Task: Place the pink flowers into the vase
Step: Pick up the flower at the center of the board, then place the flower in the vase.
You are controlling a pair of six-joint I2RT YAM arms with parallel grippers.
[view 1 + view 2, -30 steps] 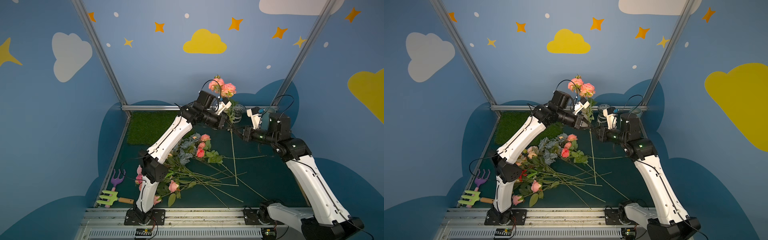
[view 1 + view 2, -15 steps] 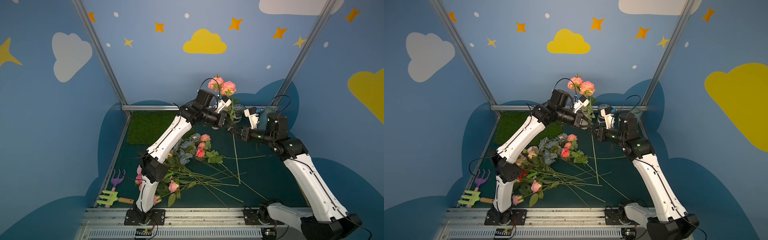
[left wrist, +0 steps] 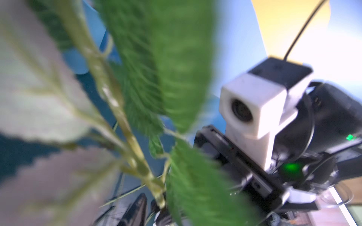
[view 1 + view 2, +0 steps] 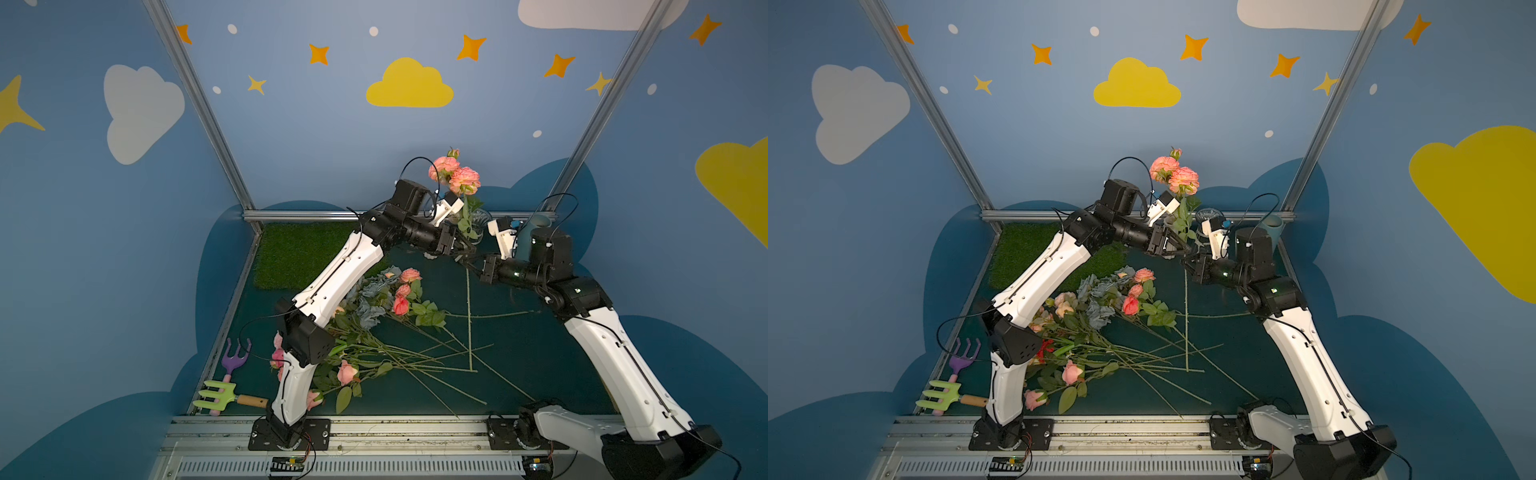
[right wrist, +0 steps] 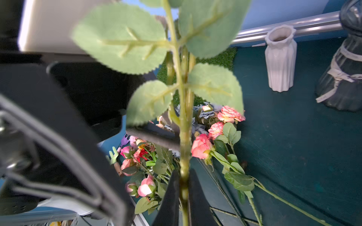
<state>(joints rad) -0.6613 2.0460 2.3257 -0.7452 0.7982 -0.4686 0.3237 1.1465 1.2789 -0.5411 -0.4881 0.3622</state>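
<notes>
Newly spread wide, my left fingers (image 5: 152, 136) flank the pink flowers (image 4: 455, 178) at the stem; my right fingers (image 5: 172, 195) clamp it.

1. Pink flowers (image 4: 455, 178): cloth-like petals, matt; leaves (image 5: 121, 39) matt, faintly fuzzy.
2. White ribbed vase (image 5: 280, 58): matt, ceramic look.
3. Dark vase (image 5: 344, 78): glossy glass.
4. Grass mat (image 4: 299, 253): rough turf.
5. Frame rail (image 4: 307, 215): brushed metal.
6. Arm shells (image 4: 340, 274): glossy white plastic.

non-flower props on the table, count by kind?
Vases: 3: white ribbed vase, dark glass vase, teal vessel
Toy garden tools: 2: purple rake, green fork
Grass mat: 1
Total: 6
</notes>
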